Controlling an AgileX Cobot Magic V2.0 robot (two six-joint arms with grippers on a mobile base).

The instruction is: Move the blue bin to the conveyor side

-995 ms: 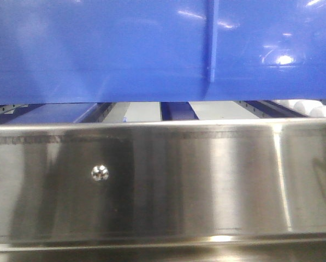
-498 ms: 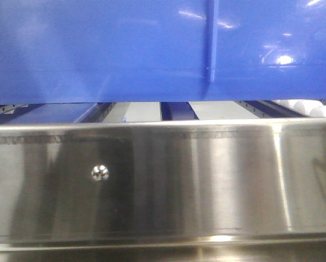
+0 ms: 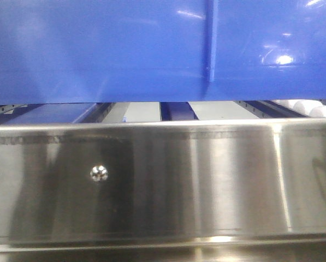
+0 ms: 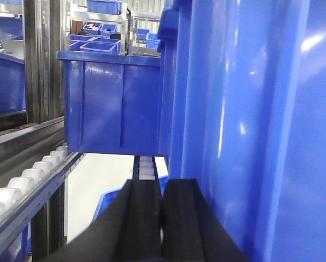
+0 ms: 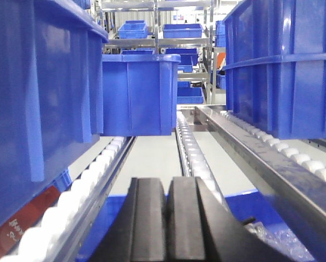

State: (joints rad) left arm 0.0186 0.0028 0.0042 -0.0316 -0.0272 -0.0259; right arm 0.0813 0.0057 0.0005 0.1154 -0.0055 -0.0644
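Note:
The blue bin [image 3: 163, 49] fills the top half of the front view, its glossy ribbed wall hanging just above a steel rail. In the left wrist view the same bin's wall [image 4: 250, 109] rises along the right side. My left gripper [image 4: 161, 188] is shut with nothing between its fingers and sits close beside that wall. Whether it touches the wall I cannot tell. In the right wrist view the bin [image 5: 37, 93] stands at the left on white rollers. My right gripper [image 5: 168, 185] is shut and empty, a little to the bin's right. The conveyor side is in view.
A stainless steel rail [image 3: 163, 180] crosses the front view below the bin. Roller tracks [image 5: 193, 147] run ahead. Another blue crate [image 5: 138, 93] sits further along the rack, and one more stands at the right [image 5: 283, 65]. A crate [image 4: 111, 103] also blocks the lane ahead of the left gripper.

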